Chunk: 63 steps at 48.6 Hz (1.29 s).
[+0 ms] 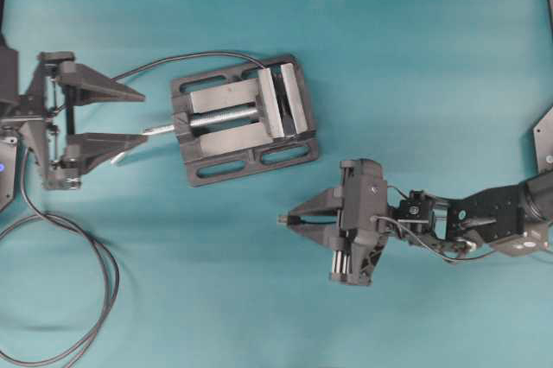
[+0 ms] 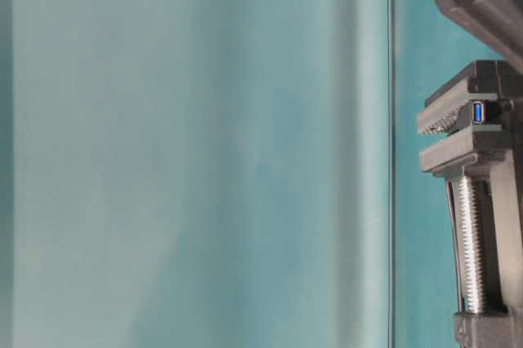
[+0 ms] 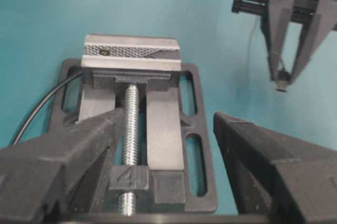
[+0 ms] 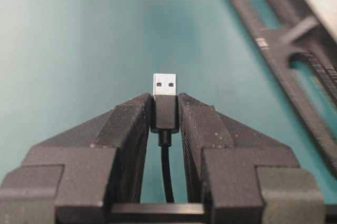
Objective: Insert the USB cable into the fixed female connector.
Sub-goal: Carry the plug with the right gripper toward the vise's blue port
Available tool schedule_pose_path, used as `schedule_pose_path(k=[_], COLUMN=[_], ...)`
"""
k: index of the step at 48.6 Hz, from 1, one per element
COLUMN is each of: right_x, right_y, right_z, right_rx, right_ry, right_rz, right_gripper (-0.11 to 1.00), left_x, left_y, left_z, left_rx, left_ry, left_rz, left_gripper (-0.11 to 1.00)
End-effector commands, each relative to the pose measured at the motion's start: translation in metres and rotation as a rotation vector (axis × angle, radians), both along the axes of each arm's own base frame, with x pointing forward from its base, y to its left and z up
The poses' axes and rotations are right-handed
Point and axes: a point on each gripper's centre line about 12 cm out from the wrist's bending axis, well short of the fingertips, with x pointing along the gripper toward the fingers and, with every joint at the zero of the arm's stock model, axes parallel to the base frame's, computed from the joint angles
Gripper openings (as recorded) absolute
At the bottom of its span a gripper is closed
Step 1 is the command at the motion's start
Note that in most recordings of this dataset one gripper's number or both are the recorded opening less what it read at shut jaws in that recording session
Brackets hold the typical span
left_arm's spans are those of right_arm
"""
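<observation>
In the right wrist view, the USB cable's black plug [image 4: 165,109] sits pinched between the fingertips of my right gripper [image 4: 165,103], which is shut on it. Its metal tip points forward and the cable runs back between the fingers. From overhead, the right gripper [image 1: 284,219] hovers to the lower right of the dark grey vise [image 1: 244,120], apart from it. The fixed female connector [image 2: 477,111], with a blue insert, is clamped between the vise's jaws. My left gripper [image 1: 144,116] stands open just left of the vise, one finger over its silver handle [image 1: 160,130].
A thin black lead [image 1: 177,60] arcs from the vise jaws toward the left arm. A thicker black cable [image 1: 102,295] loops over the teal table at the lower left. The vise's base edge [image 4: 295,50] lies to the right of the held plug.
</observation>
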Motion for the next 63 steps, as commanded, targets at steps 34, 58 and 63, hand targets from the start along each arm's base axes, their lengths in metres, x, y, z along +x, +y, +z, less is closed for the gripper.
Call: schedule_pose_path(k=[34, 58, 63], right_x=[0.022, 0.025, 0.028], right_y=[0.01, 0.007, 0.008], right_z=[-0.013, -0.014, -0.014], right_rx=[-0.025, -0.138, -0.144], right_ry=[-0.048, -0.086, -0.101], right_rz=[-0.682, -0.938, -0.966], right_gripper=[0.21, 0.21, 0.21], left_x=[-0.04, -0.045, -0.046], left_y=[0.001, 0.003, 0.004], left_z=[-0.001, -0.008, -0.009], left_rx=[0.013, 0.011, 0.011], left_ry=[-0.025, -0.001, 0.001], left_rz=[0.012, 0.026, 0.032], left_gripper=[0.84, 0.84, 0.84])
